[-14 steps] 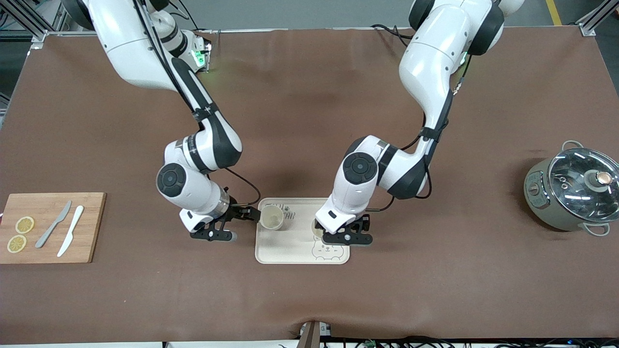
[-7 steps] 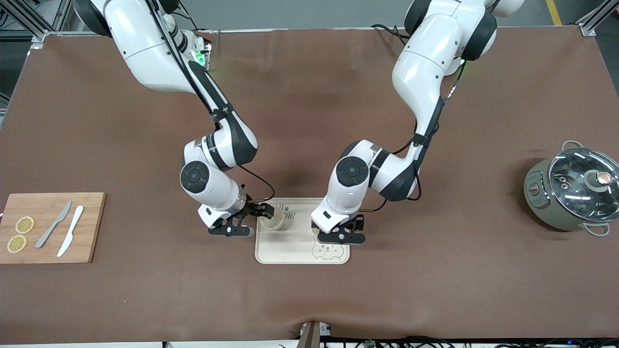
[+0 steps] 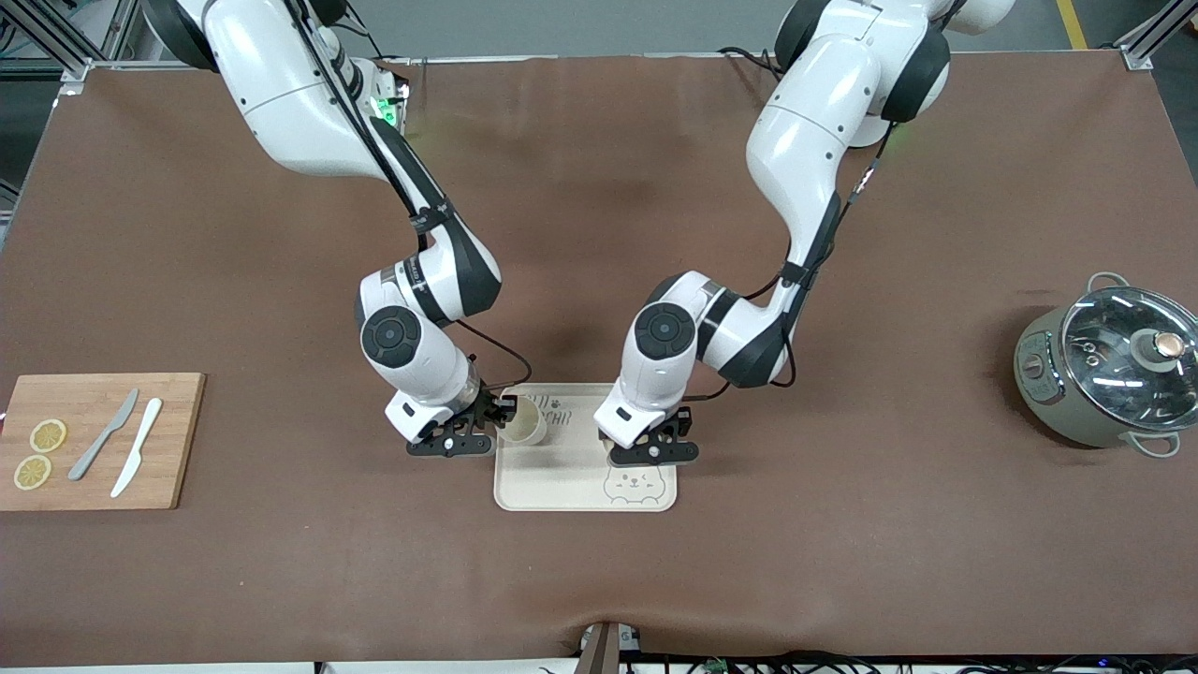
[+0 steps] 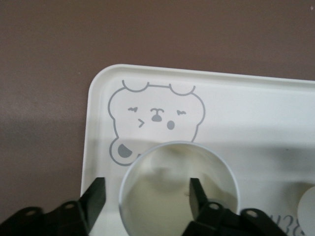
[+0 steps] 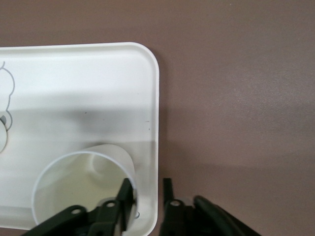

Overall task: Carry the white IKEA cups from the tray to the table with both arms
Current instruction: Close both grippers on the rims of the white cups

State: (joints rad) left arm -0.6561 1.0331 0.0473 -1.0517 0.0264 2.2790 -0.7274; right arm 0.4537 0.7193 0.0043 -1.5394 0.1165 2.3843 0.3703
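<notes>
At the right arm's end of the bench [image 3: 599, 580] lies a wooden cutting board [image 3: 178, 440] carrying two lemon slices [image 3: 39, 453], a grey knife [image 3: 103, 435] and a white knife [image 3: 137, 446], all well apart from the right claw [image 3: 504, 421].

The right claw is low at the edge of the cream tray [image 3: 571, 468]. In the right wrist view its fingers [image 5: 125, 196] stand a little apart and straddle the wall of one white cup [image 5: 78, 187]. One finger is inside the rim and the other is outside, over the tray's lip, so nothing is pinched. This cup [image 3: 524, 426] stands on the tray just beside the claw.

The left claw [image 3: 646, 440] hangs low over the tray too, toward the left arm's end of it and above the printed bear face [image 3: 632, 485]. In the left wrist view its fingers [image 4: 96, 196] are spread wide. One is outside the second white cup [image 4: 177, 196] and clear of its wall, and the other is inside the rim. That cup sits on the tray directly under the claw, next to the bear drawing [image 4: 155, 118].

Well apart from the left claw, at the left arm's end of the bench, stands a grey-green pot [image 3: 1104, 370] with a glass lid.
</notes>
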